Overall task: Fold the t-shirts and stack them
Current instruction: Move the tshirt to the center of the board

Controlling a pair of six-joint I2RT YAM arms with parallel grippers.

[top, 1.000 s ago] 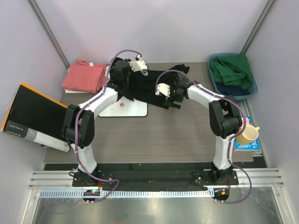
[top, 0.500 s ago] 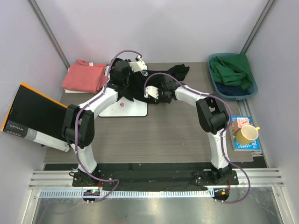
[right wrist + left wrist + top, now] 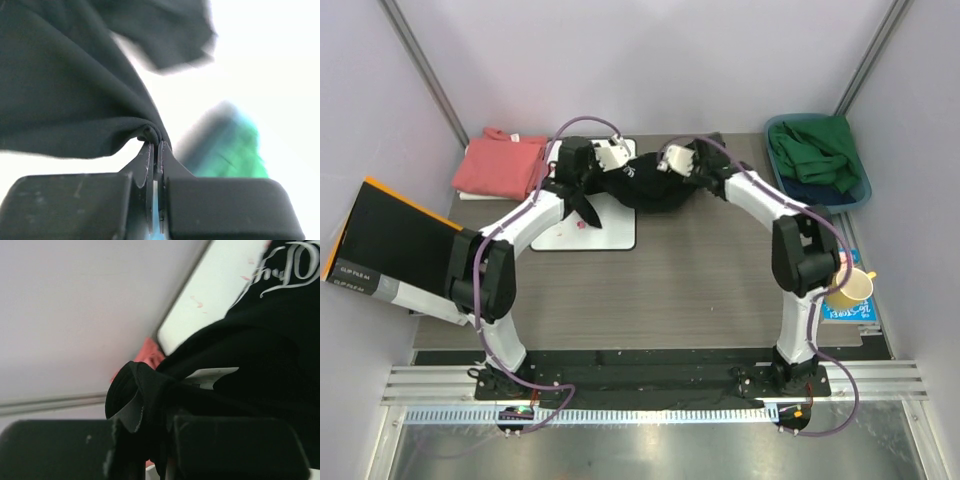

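Both are clamped shut on cloth: left gripper (image 3: 583,182) and right gripper (image 3: 672,163) each pinch a fold of the black t-shirt (image 3: 645,192), bunched between them at the far end of the white board (image 3: 612,236). The right's bite looks thin; a hard pull might slip it free.

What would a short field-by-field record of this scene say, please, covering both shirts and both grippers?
Held item: black t-shirt, bunched and slung between both grippers, partly over the white board
Left arm: left gripper shut on the black t-shirt
Right arm: right gripper shut on a fold of it
Other shirt: salmon-pink t-shirt, folded, far left corner, untouched
Far right: blue bin holding green cloth
Stack: begun, far left corner
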